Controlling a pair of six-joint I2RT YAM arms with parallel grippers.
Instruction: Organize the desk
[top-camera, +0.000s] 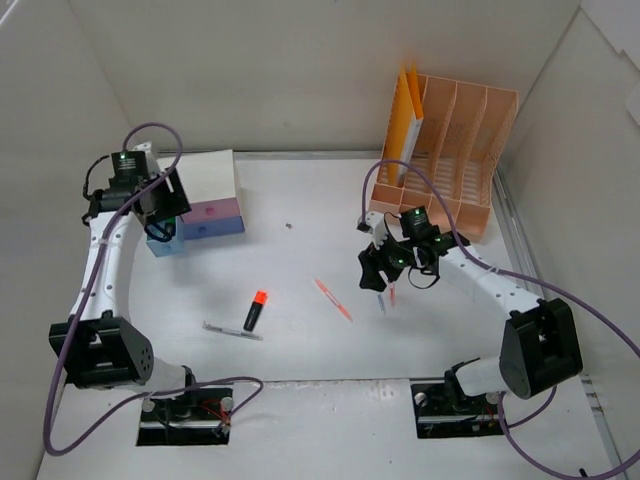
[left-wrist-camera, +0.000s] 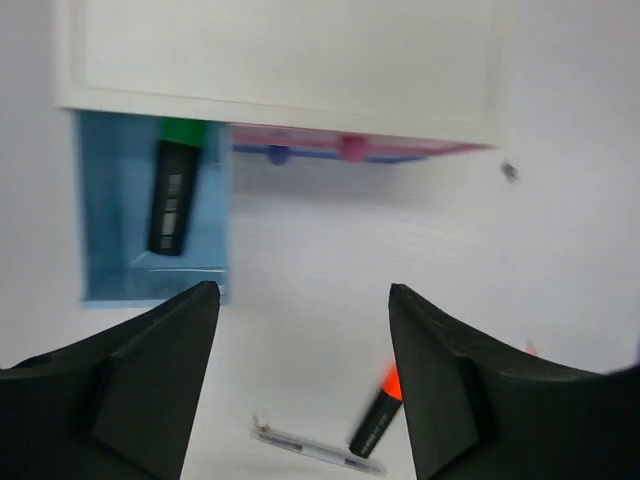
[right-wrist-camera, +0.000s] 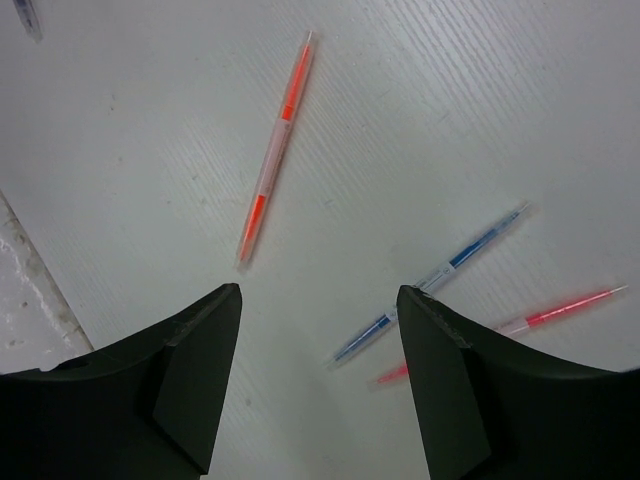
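White desk (top-camera: 300, 200), left claw (left-wrist-camera: 303, 295) wide at blue drawer (left-wrist-camera: 110, 250) edge (right claw (right-wrist-camera: 318, 295) wide above pens (right-wrist-camera: 455, 258)).

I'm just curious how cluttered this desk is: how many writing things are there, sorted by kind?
Thin pens: 4 (orange pen, blue pen, red pen, clear pen)
Thick markers: 2 (orange-capped marker; green-capped marker, lying in the open blue drawer)
Total: 6
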